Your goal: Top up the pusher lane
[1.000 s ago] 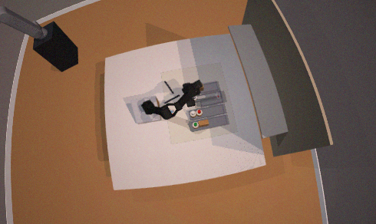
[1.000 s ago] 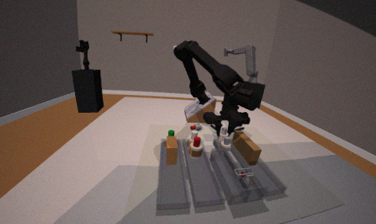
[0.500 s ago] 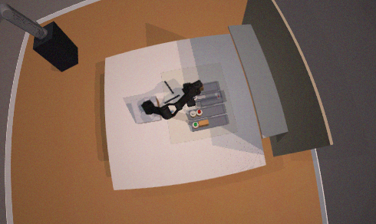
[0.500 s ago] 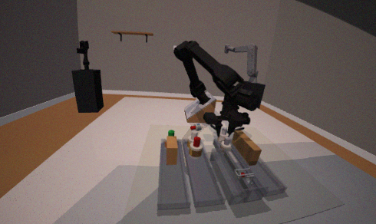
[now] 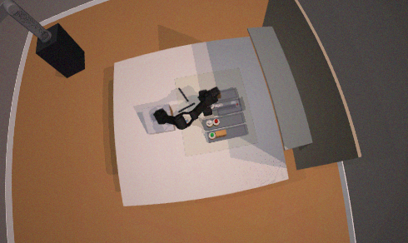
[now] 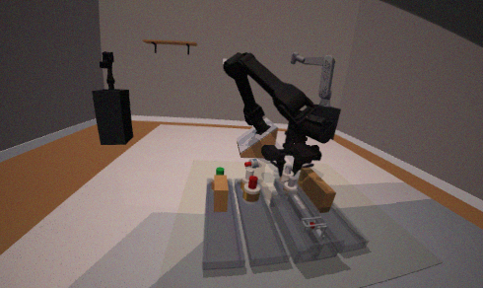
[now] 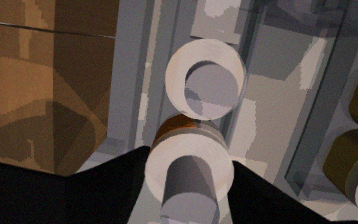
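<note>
held jar at the sprung lane's front end
a white-topped jar is gripped by the gripper, just in front of the old jar; side room is narrowed by an orange block. the held jar's amber body is shown only by the wrist view, the red-knobbed jar by the others.

The new jar, white-shouldered with a pale grey knob and orange-brown body, is pinched at the front of the lane. Just behind it the old jar, likewise white with a grey knob, stands upright in the sprung lane; they seem to touch.
</note>
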Motion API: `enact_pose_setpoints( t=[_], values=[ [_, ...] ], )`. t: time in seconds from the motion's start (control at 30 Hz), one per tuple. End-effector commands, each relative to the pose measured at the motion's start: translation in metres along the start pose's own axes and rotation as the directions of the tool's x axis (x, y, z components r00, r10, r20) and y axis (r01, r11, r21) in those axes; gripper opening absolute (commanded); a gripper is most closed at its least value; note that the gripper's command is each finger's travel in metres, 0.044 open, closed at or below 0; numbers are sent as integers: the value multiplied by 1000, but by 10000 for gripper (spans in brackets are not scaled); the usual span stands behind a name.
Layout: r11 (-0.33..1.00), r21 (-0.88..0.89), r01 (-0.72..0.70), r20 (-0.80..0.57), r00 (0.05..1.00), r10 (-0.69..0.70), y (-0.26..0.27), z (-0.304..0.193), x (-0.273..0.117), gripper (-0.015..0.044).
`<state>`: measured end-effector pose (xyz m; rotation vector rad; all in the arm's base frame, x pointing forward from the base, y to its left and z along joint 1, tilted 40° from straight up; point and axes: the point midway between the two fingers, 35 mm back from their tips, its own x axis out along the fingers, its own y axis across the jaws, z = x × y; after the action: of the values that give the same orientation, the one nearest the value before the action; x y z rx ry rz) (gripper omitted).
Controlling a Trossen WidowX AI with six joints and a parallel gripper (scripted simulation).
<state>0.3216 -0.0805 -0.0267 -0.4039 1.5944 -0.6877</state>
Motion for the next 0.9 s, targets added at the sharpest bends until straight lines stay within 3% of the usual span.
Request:
enact_pose_setpoints(
  t=[0.0,0.87],
  values=[
    [1000,13,4,23,1000,-4,-1,7,-1,0],
    [1000,13,4,23,1000,-4,-1,7,6,0]
  ],
)
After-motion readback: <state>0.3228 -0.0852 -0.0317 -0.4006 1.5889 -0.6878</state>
